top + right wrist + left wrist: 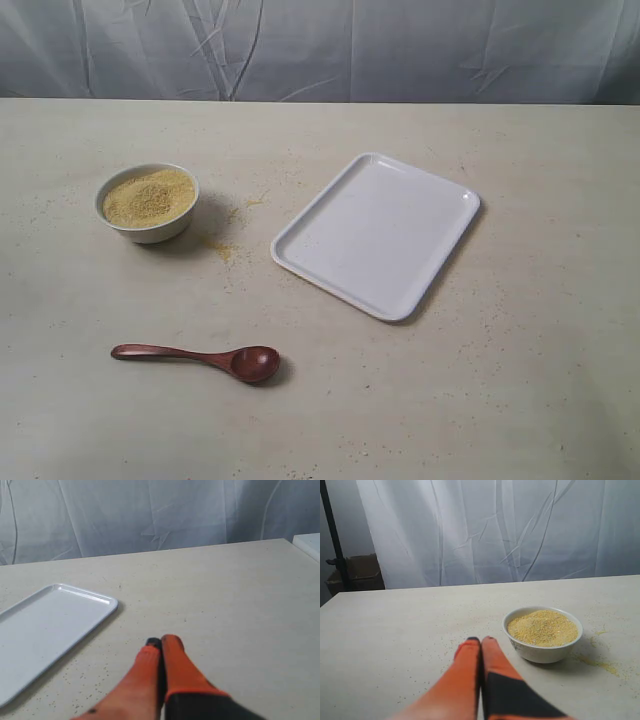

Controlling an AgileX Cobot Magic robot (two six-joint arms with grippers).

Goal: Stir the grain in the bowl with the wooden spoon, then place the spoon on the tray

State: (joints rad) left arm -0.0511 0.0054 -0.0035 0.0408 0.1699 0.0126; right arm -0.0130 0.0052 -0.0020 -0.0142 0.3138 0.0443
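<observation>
A small white bowl (148,205) heaped with yellow-tan grain (149,196) stands at the left of the table. The dark reddish-brown wooden spoon (200,357) lies flat near the front, scoop to the right. The white rectangular tray (377,233) lies empty, right of centre. Neither gripper shows in the exterior view. In the left wrist view my left gripper (481,640) is shut and empty, with the bowl (543,635) and its grain (543,627) just beyond and to one side. My right gripper (161,641) is shut and empty beside the tray (45,630).
Spilled grain (222,250) is scattered on the table between bowl and tray. A white curtain (320,45) hangs behind the table's far edge. A cardboard box (360,572) and a dark pole (332,535) stand off the table in the left wrist view.
</observation>
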